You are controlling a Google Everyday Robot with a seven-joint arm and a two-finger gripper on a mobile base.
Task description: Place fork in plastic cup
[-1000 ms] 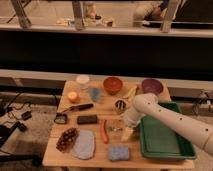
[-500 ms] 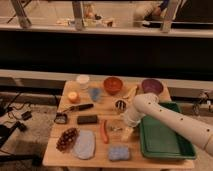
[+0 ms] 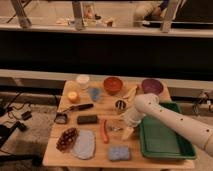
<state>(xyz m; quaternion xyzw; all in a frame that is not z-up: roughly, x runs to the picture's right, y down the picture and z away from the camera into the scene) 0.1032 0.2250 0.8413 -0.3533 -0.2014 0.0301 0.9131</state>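
The silver fork (image 3: pixel 114 128) lies on the wooden table (image 3: pixel 150 161), between the orange carrot (image 3: pixel 104 131) and my gripper. My gripper (image 3: pixel 127 131) hangs from the white arm (image 3: pixel 165 117), which reaches in from the right. It points down at the table right beside the fork's right end, and I cannot tell if it touches the fork. The pale blue plastic cup (image 3: pixel 95 93) stands upright at the back left of the table, well away from the gripper.
A green tray (image 3: pixel 162 137) is right of the gripper. At the back stand a white round container (image 3: pixel 83 80), an orange bowl (image 3: pixel 113 85) and a purple bowl (image 3: pixel 152 86). A metal cup (image 3: pixel 120 105), a black-handled knife (image 3: pixel 77 107) and a blue sponge (image 3: pixel 118 153) are also on the table.
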